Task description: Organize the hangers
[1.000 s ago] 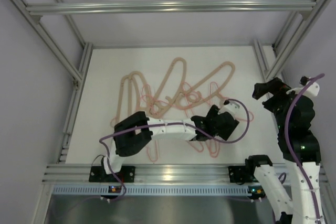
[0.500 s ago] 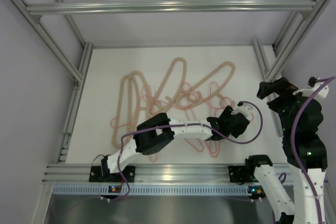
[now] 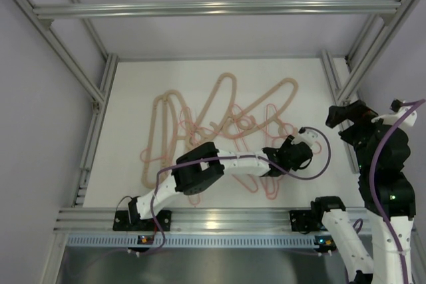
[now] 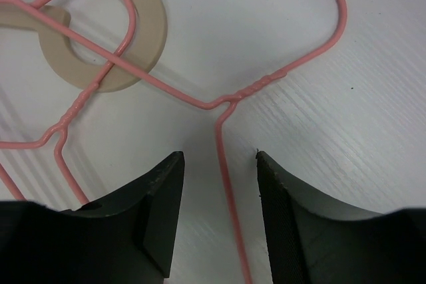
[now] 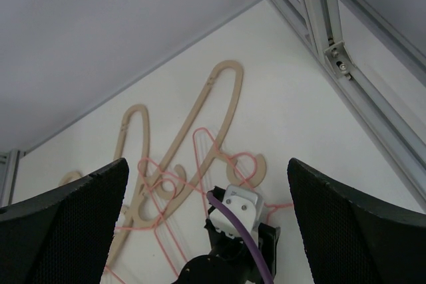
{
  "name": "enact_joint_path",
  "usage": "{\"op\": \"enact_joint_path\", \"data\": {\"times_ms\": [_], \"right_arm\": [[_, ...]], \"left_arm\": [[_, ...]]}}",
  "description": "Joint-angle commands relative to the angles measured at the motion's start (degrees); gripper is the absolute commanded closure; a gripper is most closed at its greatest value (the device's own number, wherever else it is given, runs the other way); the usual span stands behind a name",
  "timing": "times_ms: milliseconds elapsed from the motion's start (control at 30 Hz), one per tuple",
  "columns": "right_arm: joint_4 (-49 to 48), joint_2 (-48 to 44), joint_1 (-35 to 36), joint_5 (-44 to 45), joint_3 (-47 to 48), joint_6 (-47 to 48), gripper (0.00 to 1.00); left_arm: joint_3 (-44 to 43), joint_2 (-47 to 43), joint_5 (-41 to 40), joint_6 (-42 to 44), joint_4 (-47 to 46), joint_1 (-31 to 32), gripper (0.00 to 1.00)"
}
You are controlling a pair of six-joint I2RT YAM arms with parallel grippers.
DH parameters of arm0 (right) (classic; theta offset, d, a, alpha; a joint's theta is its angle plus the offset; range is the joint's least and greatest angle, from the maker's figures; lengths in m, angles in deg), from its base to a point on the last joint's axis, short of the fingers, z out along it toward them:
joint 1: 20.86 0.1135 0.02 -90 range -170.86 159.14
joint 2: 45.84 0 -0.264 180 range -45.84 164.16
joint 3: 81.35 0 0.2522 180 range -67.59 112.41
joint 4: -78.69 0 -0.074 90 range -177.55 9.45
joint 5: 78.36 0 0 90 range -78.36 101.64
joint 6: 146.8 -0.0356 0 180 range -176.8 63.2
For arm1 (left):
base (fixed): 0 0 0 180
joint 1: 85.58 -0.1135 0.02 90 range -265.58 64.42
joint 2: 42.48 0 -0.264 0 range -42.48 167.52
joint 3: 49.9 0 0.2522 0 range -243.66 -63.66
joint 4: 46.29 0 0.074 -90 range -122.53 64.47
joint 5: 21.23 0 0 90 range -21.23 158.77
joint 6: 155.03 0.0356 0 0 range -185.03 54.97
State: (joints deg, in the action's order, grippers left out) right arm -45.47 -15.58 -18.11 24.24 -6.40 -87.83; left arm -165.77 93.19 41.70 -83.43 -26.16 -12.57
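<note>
Several hangers [image 3: 219, 121] are lying tangled on the table [image 3: 130, 91], spreading up and left of my left gripper [image 4: 218, 159]. Its jaws are gaping astride one pink hanger [image 4: 233, 231], just below the twisted neck [image 4: 258, 83]. I'm judging it light, springy and slippery, so I'm gripping near that neck. Compared with a second ago, the arm is reaching farther right. The right gripper [image 5: 208, 164], well right, is hanging wide open.

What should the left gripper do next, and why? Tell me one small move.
Probably lower slightly and close on the pink hanger. The left gripper is open, and the wire just below the hanger's twisted neck runs between its fingers, not yet gripped. The beige hook lies clear of them, so closing should catch that hanger alone.
</note>
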Motion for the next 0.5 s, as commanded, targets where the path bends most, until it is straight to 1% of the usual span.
{"op": "enact_joint_path", "data": {"times_ms": [0, 167, 300, 333, 467], "right_arm": [[1.2, -1.0, -0.7, -0.2, 1.7, 0.8, 0.01], [1.4, -1.0, -0.7, -0.1, 1.7, 1.0, 0.01], [1.5, -1.3, -0.7, 0.1, 1.7, 1.0, 0.00], [1.5, -1.3, -0.7, 0.2, 1.8, 1.0, 0.01], [1.9, -1.6, -0.8, 0.7, 2.0, 1.4, 0.01]], "left_arm": [[0.0, 0.6, 1.6, -2.5, -2.3, -0.9, 0.48], [1.0, 0.7, 3.3, -3.2, -2.3, -1.4, 0.50], [1.6, 1.3, 4.8, -3.8, -2.2, -1.6, 0.53], [1.6, 1.5, 5.1, -4.1, -2.2, -1.6, 0.56], [2.4, 1.8, 6.0, -5.1, -2.2, -1.6, 0.62]]}}
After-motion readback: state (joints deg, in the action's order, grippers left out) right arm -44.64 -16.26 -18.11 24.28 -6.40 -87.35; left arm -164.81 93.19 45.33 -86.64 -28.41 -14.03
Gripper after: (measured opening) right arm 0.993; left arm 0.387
